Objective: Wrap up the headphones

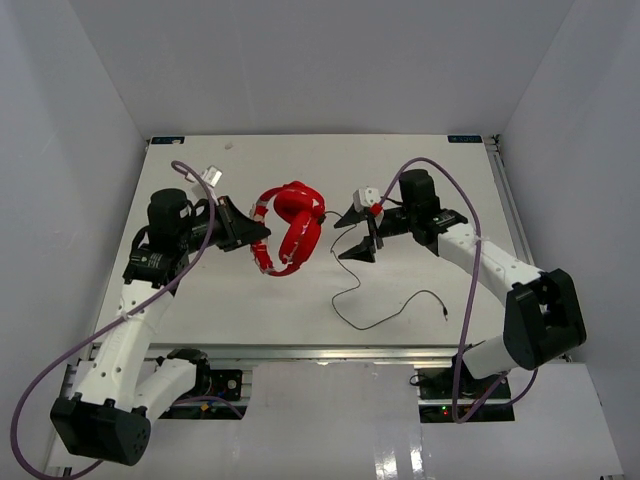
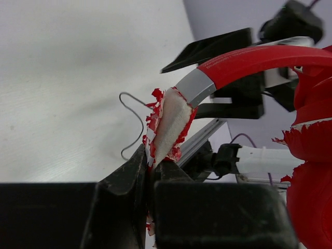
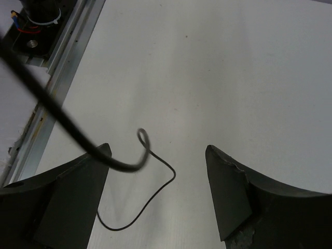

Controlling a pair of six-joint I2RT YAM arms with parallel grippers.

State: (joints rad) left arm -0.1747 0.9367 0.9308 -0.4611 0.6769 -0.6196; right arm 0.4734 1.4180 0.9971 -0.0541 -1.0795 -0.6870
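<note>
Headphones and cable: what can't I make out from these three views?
- Left wrist: the headphones run off the right edge; the left end effector hides the tip of their headband.
- Right wrist: the cable is blurred near the lens; contact with the right end effector is unclear.
- Top external: the cable's plug is too small to make out.

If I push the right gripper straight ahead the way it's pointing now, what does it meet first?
Probably the black cable, which crosses one finger and curls into the gap of the open right gripper. Behind it hang the red headphones. How close the cable sits is unclear.
</note>
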